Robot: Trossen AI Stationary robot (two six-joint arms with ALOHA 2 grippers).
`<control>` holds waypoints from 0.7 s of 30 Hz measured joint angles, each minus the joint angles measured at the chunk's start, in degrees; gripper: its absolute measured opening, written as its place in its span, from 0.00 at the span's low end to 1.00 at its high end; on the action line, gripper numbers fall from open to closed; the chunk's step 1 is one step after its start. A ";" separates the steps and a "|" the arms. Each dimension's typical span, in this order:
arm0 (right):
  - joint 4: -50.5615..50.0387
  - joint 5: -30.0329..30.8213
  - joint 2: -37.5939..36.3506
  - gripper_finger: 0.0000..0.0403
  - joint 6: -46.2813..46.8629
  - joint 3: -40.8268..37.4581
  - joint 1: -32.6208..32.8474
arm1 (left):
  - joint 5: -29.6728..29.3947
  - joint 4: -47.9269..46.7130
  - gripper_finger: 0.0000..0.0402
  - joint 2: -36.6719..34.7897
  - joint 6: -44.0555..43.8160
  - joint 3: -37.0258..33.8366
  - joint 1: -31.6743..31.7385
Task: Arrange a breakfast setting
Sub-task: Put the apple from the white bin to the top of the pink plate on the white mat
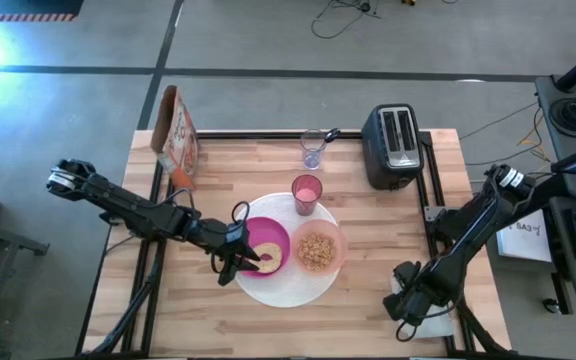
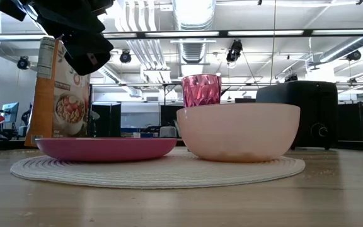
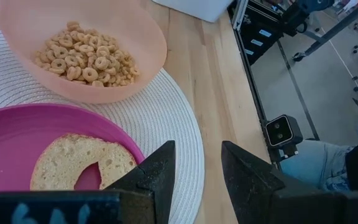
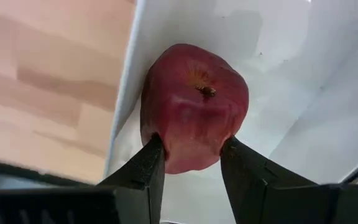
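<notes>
Most of the setting is laid: the magenta plate with bagel and the peach bowl of cereal sit on the white placemat, pink tumbler at 12 o'clock. Left gripper, jaws apart and empty, hovers over the magenta plate. Right gripper clamps the red fruit at the table's 4 o'clock; it is 1 item left to bring.
</notes>
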 joint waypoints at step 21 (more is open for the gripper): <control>-1.22 10.02 -22.03 0.29 -5.81 0.26 -0.02 | 0.00 2.15 0.28 0.02 -0.94 0.00 0.00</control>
